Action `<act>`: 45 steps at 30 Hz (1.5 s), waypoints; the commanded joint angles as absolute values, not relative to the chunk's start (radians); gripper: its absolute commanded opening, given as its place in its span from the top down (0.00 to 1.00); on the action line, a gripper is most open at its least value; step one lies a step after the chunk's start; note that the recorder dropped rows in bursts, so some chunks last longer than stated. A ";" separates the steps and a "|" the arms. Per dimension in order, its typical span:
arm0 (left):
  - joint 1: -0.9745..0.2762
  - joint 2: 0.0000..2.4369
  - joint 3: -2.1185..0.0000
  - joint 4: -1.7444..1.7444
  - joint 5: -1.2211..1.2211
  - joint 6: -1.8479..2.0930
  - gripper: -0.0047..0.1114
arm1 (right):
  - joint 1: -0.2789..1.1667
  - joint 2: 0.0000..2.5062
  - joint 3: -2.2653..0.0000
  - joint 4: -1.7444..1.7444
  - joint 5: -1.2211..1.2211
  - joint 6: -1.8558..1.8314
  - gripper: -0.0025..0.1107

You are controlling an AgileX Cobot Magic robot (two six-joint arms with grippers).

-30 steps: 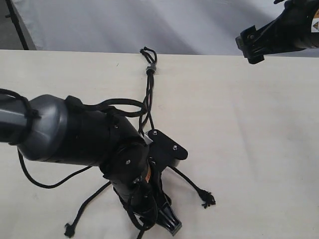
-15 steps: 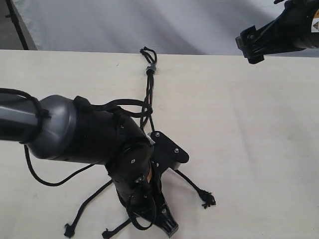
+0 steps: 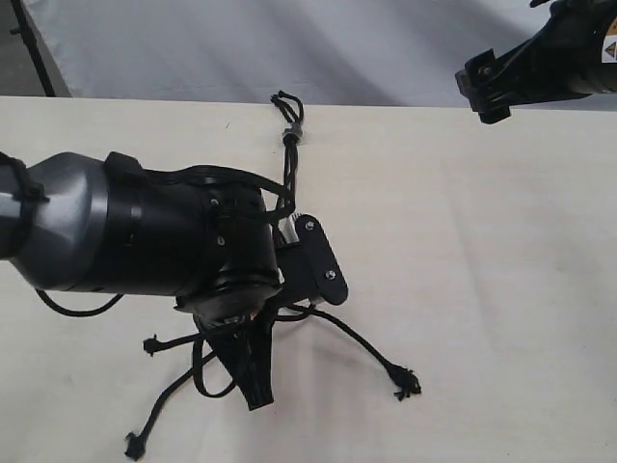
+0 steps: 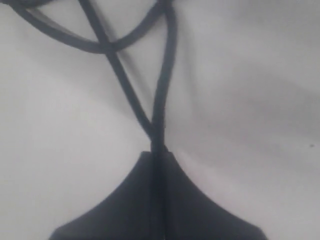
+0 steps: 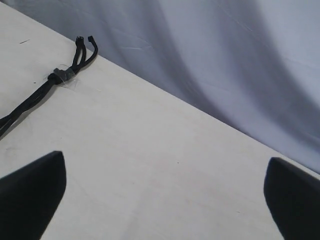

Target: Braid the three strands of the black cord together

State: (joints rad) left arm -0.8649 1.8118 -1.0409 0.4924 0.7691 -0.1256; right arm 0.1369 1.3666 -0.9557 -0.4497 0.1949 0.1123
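Black cord [image 3: 286, 169] is flat on the pale table [image 3: 482, 289]. Its small knotted loop [image 3: 285, 100] sits by the table's top edge in the exterior view, grey band [image 3: 294, 131] just below. I can see the three strands [image 3: 366, 347] fan out lower down. The right-hand strand ends in a frayed knot [image 3: 403, 383], and two more knots [image 3: 149, 344] [image 3: 132, 445] lie out left. On my left wrist view a single strand [image 4: 164, 95] runs straight into the closed left gripper [image 4: 158, 152]. A second meets it at the tips, and I can't tell if it's pinched.

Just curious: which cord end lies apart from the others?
The right-hand end, alone right of the arm; the upper left end and lower left end lie left.
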 commanded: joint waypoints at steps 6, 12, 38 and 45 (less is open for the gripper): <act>-0.808 1.803 -0.960 0.625 0.687 -0.129 0.96 | 0.133 1.360 -0.952 -0.444 0.188 0.120 0.08; -0.705 1.803 -0.916 0.608 0.587 -0.187 0.96 | 0.133 1.360 -0.952 -0.439 0.188 0.120 0.08; -0.803 1.759 -0.873 0.000 0.562 0.186 0.96 | 0.133 1.360 -0.952 -0.420 0.187 0.111 0.08; -0.684 1.751 -0.873 0.000 0.531 0.179 0.96 | 0.133 1.368 -0.952 -0.420 0.186 0.116 0.08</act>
State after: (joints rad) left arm -0.7178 1.7620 -0.8683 -0.0074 0.5420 0.1861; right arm 0.1369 1.3666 -0.9557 -0.4243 0.1929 0.1139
